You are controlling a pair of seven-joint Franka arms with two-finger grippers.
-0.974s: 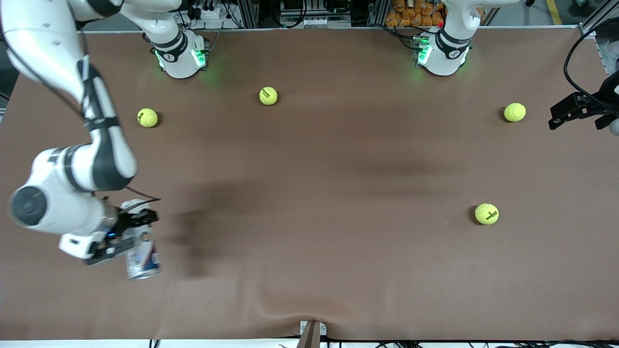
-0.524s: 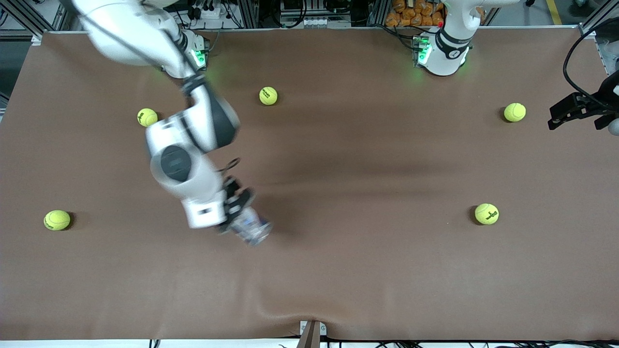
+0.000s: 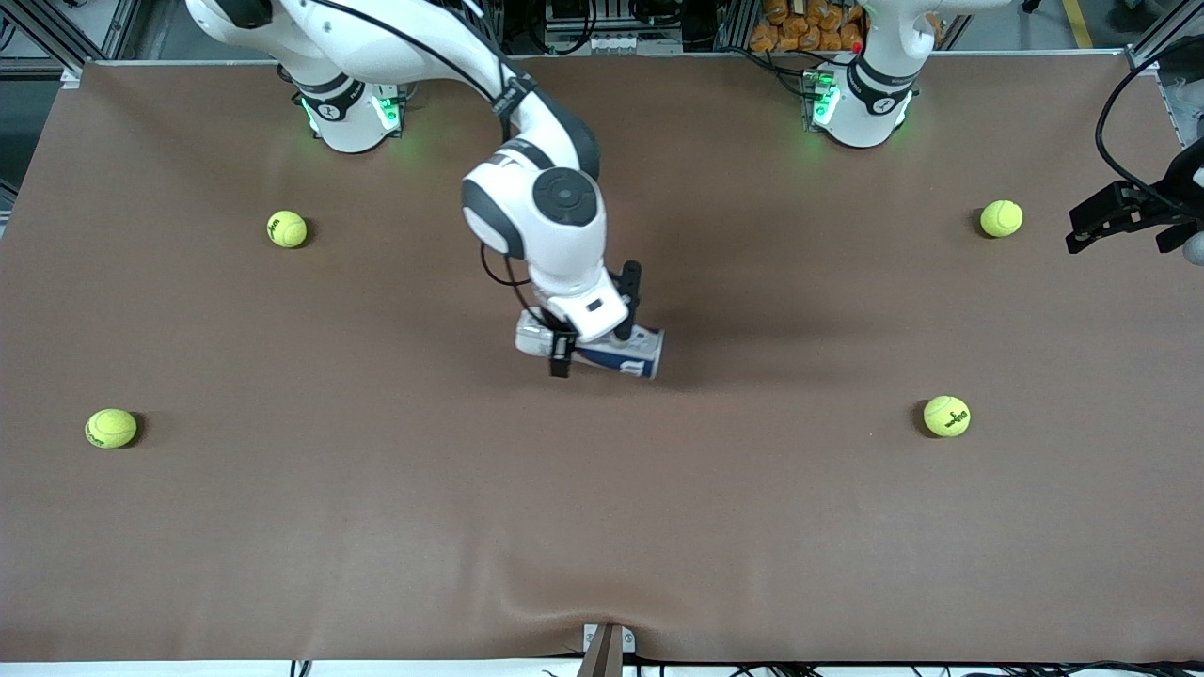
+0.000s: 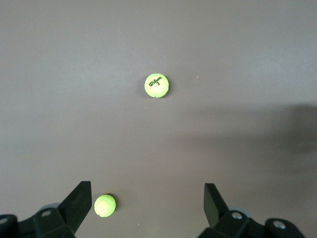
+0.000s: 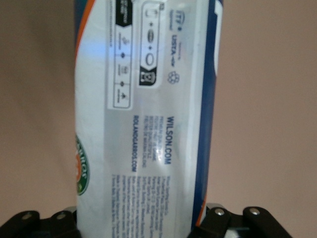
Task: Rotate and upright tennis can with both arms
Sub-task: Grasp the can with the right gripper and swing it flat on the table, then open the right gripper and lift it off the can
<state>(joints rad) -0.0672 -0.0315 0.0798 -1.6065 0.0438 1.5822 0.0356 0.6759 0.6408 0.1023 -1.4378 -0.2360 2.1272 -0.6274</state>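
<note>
Your right gripper (image 3: 591, 340) clamps the tennis can (image 3: 638, 351), lying flat at table centre; uprighting remains. Left gripper (image 4: 146, 204) waits open at three o'clock.

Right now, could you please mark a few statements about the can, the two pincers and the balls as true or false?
1. The tennis can lies on its side between the right pincer's fingers. True.
2. The left pincer is shut on a tennis ball. False: it is open and holds nothing, waiting over the left arm's end of the table.
3. Four tennis balls show on the table in the front view. True.
4. Both pincers are on the tennis can. False: only the right pincer is on it; the left pincer is well apart from it.
</note>
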